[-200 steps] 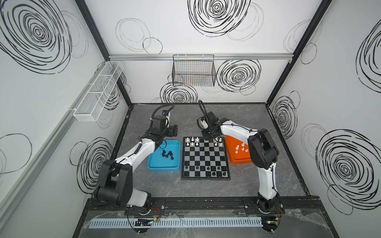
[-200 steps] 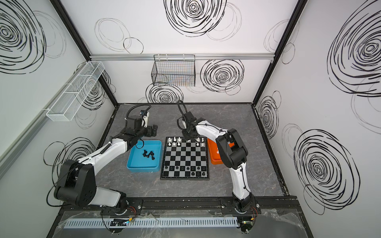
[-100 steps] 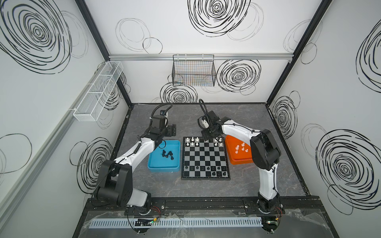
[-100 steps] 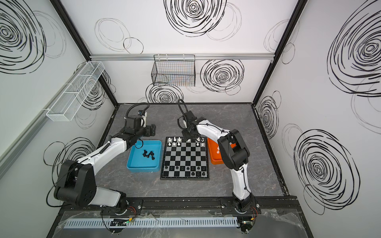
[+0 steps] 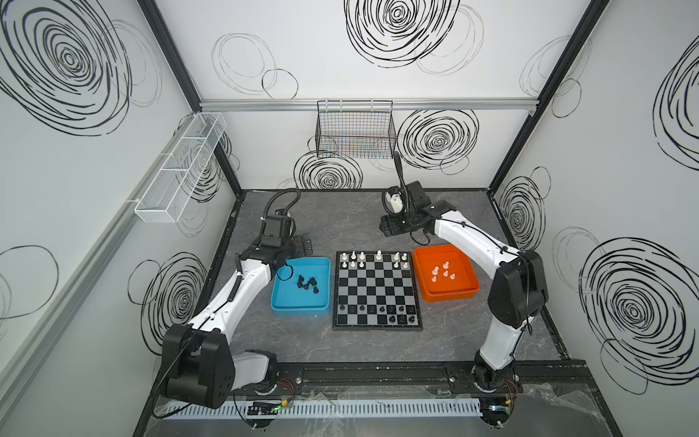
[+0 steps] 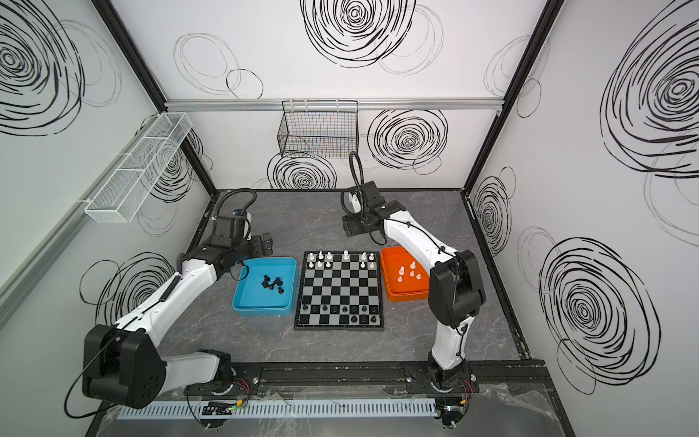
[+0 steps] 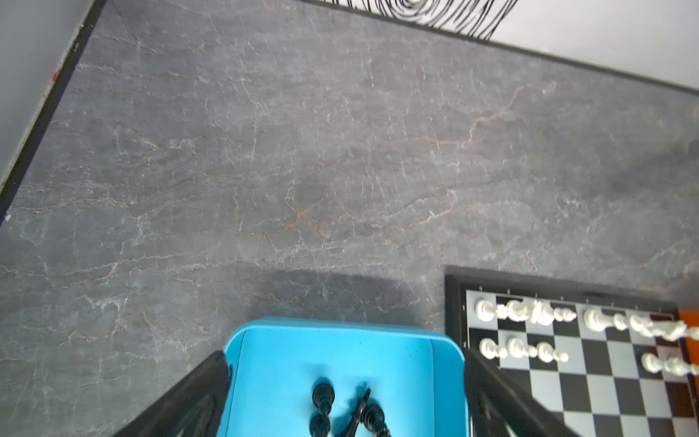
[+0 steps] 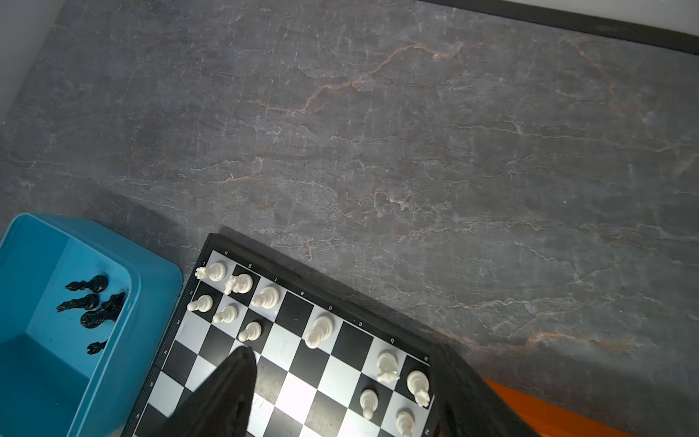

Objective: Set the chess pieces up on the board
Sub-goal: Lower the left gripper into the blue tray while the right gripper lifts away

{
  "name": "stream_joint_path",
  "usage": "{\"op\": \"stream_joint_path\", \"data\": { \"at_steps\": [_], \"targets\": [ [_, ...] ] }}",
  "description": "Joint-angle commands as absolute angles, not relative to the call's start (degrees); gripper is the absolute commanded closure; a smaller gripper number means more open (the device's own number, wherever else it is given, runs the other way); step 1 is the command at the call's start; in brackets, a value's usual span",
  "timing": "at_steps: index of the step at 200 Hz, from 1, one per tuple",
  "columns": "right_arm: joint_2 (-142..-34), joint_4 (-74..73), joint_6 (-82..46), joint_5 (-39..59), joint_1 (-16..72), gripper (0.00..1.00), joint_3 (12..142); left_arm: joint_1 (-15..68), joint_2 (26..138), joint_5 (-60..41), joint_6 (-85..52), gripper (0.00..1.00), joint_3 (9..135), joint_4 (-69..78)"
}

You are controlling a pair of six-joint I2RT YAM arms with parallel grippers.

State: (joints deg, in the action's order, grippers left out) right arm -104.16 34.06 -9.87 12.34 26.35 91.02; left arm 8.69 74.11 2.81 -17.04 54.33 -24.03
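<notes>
Chess pieces part set: white on board far rows, black on near rows; spares in blue tray left of board, orange tray right of it.
Left gripper and right gripper both spread, empty; pieces likely light, rigid, slick, tippy; pinch mid-stem.

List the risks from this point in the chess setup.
The right gripper hangs open over the black-and-grey chessboard. One finger sits close to a small white plastic pawn and may topple it. The glossy black pieces in the blue plastic tray are bunched tightly, so the open left gripper may pinch two.
</notes>
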Motion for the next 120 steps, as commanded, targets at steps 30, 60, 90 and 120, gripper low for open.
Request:
{"op": "stream_joint_path", "data": {
  "at_steps": [30,60,90,120],
  "targets": [
    [-100.65,32.46,-9.49,16.30,22.47,0.23,86.67,13.94,73.76,2.57,-17.98,0.18,52.88,-34.73],
    [-99.80,31.09,-10.73,17.36,21.53,0.23,85.36,15.39,75.49,1.32,-22.14,0.25,50.92,-34.17],
    [-99.47,30.09,-11.34,18.22,21.13,0.23,84.11,16.24,78.79,1.51,-24.26,0.27,50.52,-33.51],
    [-99.14,29.14,-11.42,19.29,20.65,0.23,82.62,17.21,81.79,1.58,-24.26,0.32,51.78,-32.54]
  ]
}}
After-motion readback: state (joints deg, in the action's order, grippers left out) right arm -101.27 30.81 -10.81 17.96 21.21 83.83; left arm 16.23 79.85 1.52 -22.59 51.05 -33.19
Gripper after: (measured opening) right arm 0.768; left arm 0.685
